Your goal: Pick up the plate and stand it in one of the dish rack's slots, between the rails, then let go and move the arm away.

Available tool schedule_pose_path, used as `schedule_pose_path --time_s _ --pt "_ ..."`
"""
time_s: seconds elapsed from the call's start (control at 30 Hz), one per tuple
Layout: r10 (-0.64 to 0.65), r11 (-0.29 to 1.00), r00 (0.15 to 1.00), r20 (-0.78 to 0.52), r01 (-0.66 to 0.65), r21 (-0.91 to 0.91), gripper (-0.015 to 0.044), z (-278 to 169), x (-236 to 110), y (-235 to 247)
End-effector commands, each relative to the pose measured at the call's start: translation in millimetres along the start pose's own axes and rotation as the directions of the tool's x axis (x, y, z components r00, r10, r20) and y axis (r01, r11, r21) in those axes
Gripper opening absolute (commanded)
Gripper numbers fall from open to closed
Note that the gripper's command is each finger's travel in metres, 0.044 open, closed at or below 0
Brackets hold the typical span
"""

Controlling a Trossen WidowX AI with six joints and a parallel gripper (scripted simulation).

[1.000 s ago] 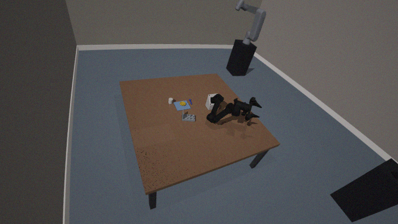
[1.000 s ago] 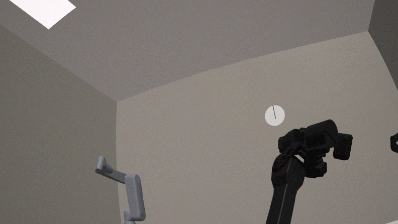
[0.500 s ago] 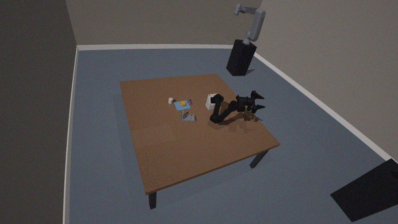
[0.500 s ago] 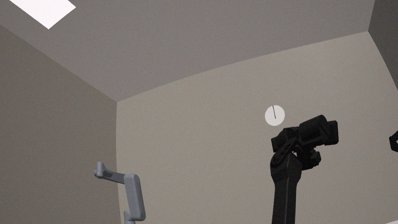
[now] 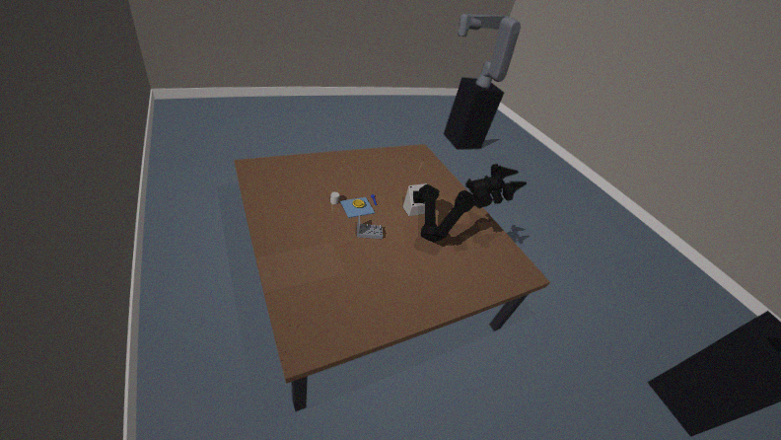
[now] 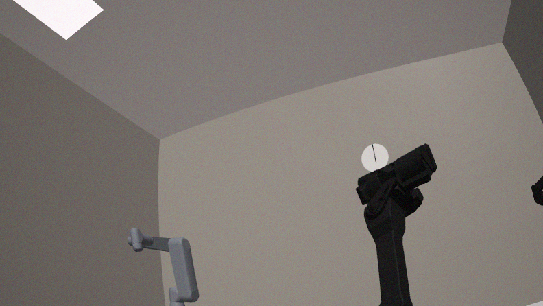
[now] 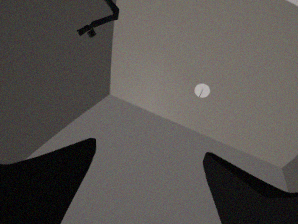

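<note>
A small yellow plate [image 5: 358, 203] lies flat on a blue mat [image 5: 348, 209] near the middle of the brown table [image 5: 338, 306]. The grey dish rack [image 5: 371, 231] stands just in front of the mat. My gripper [image 5: 519, 179] [image 7: 150, 152] is open and empty. It is raised at the table's right edge, pointing away from the plate and rack and far to their right. The wrist view shows only walls, a wall clock, ceiling, part of another arm and the two dark fingers. In the exterior view only the arm's upper links [image 6: 395, 178] show against the wall.
A white cup [image 5: 334, 197] stands left of the mat and a small blue object [image 5: 374, 198] right of it. A white box [image 5: 413, 201] sits by the arm's base. A grey arm on a black pedestal [image 5: 472, 111] stands in the far corner, and a black block [image 5: 727, 377] lies on the floor at the right.
</note>
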State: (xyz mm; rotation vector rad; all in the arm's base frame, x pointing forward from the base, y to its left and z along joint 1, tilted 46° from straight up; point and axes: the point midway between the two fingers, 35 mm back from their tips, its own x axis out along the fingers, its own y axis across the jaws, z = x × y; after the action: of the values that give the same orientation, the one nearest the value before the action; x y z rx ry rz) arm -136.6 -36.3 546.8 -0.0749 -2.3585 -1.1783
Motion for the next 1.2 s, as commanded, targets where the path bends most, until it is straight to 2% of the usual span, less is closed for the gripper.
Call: schedule_pose_path --time_s 0.0,0.3,0.57,0.87,1.17 --pt "-0.08 0.993 0.995 -0.067 0.073 -0.098 0.04 -21 7 -25" --pt "-0.237 0.934 0.952 -0.195 0.168 -0.316 0.04 -61 12 -74" --pt "-0.381 0.836 0.876 -0.296 0.189 -0.514 0.04 -98 6 -120" --pt "-0.532 0.7 0.753 -0.386 0.135 -0.701 0.04 -136 -12 -171" --pt "-0.668 0.562 0.595 -0.448 0.008 -0.827 0.04 -170 -43 -220"
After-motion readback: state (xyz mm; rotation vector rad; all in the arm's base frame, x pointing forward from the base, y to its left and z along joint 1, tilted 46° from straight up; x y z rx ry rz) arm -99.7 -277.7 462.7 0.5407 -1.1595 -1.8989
